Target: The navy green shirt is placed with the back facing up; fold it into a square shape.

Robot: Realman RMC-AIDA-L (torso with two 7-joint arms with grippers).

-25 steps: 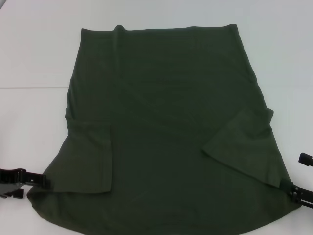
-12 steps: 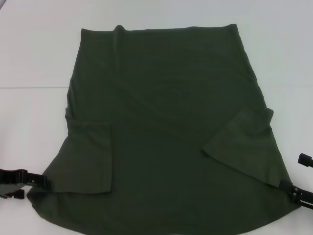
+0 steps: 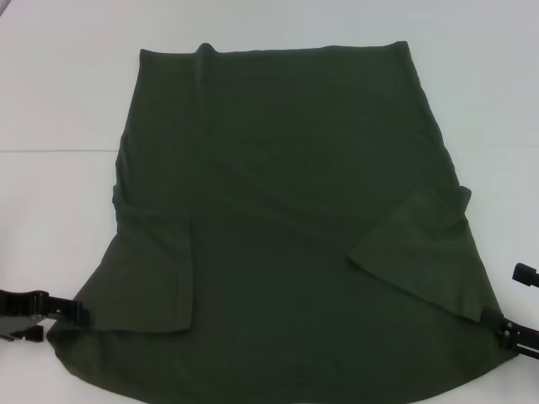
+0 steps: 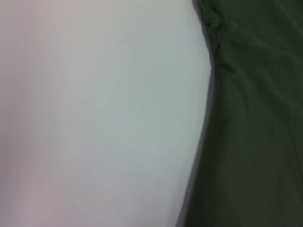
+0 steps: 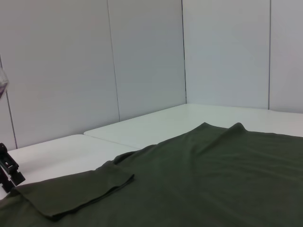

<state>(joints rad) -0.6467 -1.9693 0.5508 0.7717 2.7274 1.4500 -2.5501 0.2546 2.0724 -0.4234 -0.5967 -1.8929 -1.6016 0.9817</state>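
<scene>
The left gripper sits low at the shirt's near left edge, about 8 o'clock in the head view, its fingers touching the cloth; whether they are pinching it or merely resting against it cannot be told. The right gripper sits at the near right edge, about 4 o'clock, likewise against the fabric, its grip also impossible to judge. Between them the shirt, dark olive and plain, lies flat on the white desk, filling the middle of the view. Both sleeves are folded inward onto the body: the left sleeve at 7 o'clock, the right sleeve at 4 o'clock. The far edge of the shirt runs straight at 12 o'clock, with a small raised pucker toward 11. From the right wrist, pale wall panels rise beyond the desk; the left wrist view shows only the shirt's edge on the desk.
</scene>
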